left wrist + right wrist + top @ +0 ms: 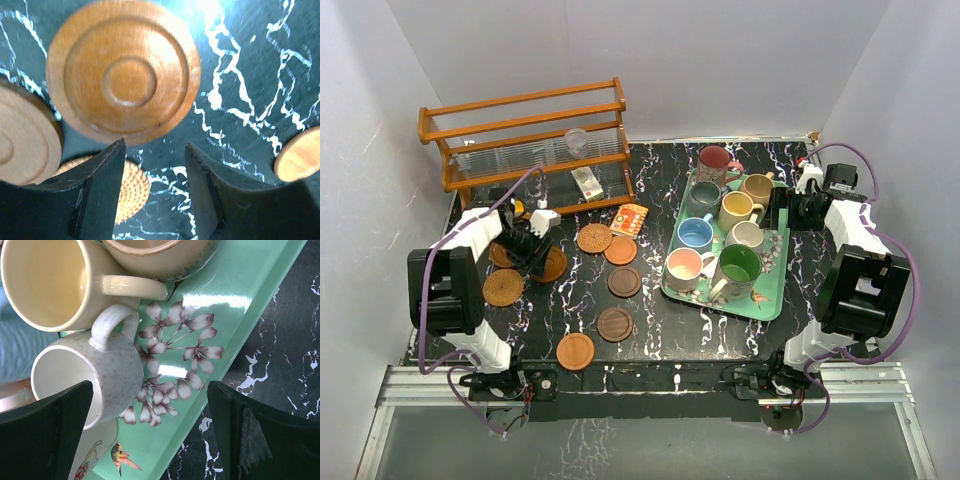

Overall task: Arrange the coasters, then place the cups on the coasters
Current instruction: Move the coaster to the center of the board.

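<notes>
Black, white-veined table point(650, 300) fills the top view between white walls. From above you see the eight handled ceramic mugs point(736, 207) packed on a mint-green flowered tray point(775, 295) at the right, none of them on a coaster. The flat round wooden coasters point(615, 324) lie loose across the middle and left of the table. The left arm point(480, 235) covers parts of two discs there.

The left wrist view fills that gap. Your left pincer point(156, 150) has its jaws apart with bare table between them, gripping nothing. An orange-brown ringed coaster point(123, 70) lies just beyond the fingertips, and a woven coaster point(131, 185) sits partly under one finger.

Your right pincer point(150, 390) is spread wide and empty across the tray's edge, with a speckled grey mug point(100, 375) by one finger. That view clearly shows the tray's small bird print.

A small square orange patterned card point(630, 219) lies behind the coasters, and a wooden rack point(525, 140) stands at the back left.
</notes>
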